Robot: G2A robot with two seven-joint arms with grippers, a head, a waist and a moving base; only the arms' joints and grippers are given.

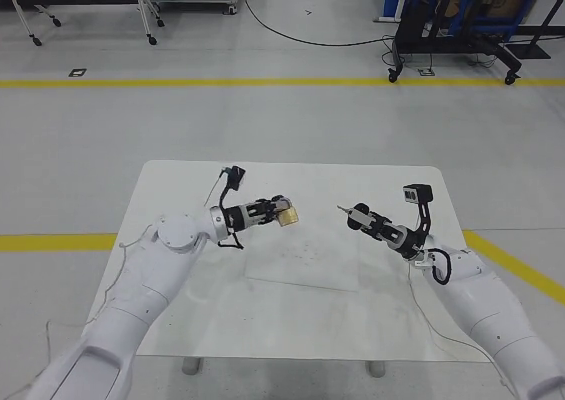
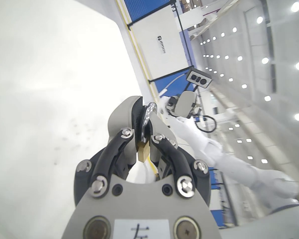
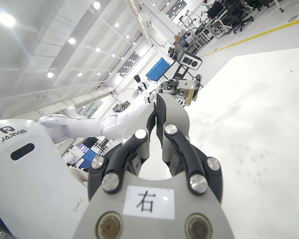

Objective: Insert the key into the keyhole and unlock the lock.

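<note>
Lock (image 2: 143,153) in left gripper (image 2: 145,114) (pinched), key (image 1: 343,209) well apart

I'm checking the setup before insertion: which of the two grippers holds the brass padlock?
The left gripper: its fingers are shut on the brass padlock. The right gripper holds only the thin key, which points toward the padlock.
</note>
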